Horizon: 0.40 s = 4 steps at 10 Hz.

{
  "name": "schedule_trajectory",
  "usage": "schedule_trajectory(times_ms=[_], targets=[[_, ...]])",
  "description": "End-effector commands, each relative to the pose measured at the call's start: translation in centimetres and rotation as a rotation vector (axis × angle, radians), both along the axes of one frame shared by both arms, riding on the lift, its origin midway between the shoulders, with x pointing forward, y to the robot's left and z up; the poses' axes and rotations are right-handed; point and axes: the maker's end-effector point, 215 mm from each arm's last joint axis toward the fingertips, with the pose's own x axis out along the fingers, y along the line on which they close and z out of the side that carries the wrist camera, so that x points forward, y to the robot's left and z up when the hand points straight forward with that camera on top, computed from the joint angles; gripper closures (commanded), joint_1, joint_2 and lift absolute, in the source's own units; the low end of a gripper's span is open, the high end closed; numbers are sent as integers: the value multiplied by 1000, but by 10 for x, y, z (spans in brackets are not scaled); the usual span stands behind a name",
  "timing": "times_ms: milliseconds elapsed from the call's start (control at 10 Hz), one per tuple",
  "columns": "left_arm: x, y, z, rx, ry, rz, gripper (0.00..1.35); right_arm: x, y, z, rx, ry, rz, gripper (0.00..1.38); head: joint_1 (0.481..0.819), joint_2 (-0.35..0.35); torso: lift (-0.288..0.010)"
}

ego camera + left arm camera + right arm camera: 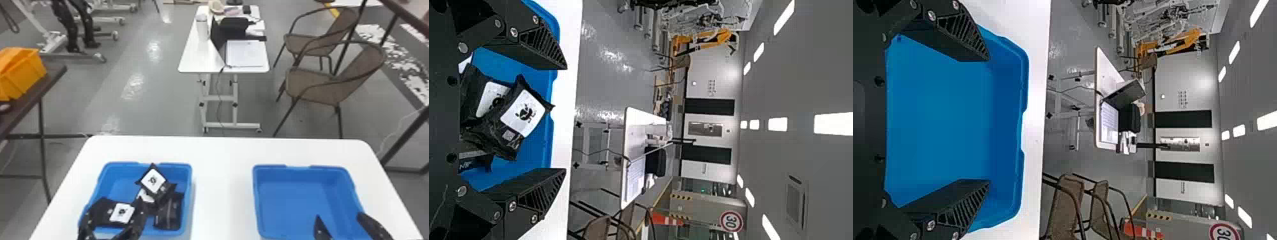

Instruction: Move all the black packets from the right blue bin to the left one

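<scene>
The left blue bin (124,169) holds several black packets, among them a packet with a white label (153,181) leaning on others near the back and another packet (168,212) at its right side. My left gripper (111,220) is over the front left of this bin, open, with a labelled packet (122,213) seen around its fingers. In the left wrist view, packets (525,113) lie beyond the spread left gripper (565,119). The right blue bin (297,198) has a bare floor in view. My right gripper (340,217) stands open over its front right, and in the right wrist view the right gripper (988,120) has nothing between its fingers.
Both bins stand on a white table (223,191) with a gap between them. Farther back are a smaller white table (204,60) with a laptop and two chairs (335,83). An orange crate (24,71) sits on a dark table at the left.
</scene>
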Motion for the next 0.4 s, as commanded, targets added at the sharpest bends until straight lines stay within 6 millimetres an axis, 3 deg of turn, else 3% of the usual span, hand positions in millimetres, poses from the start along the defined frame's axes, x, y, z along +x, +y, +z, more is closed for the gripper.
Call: schedule_trajectory(times_ms=[0, 300], targets=[[0, 0, 0, 1, 0, 0, 320, 0, 1, 0, 3, 0, -2, 157, 695, 55, 0], [-1, 2, 0, 3, 1, -1, 321, 0, 1, -1, 7, 2, -3, 157, 695, 56, 0]])
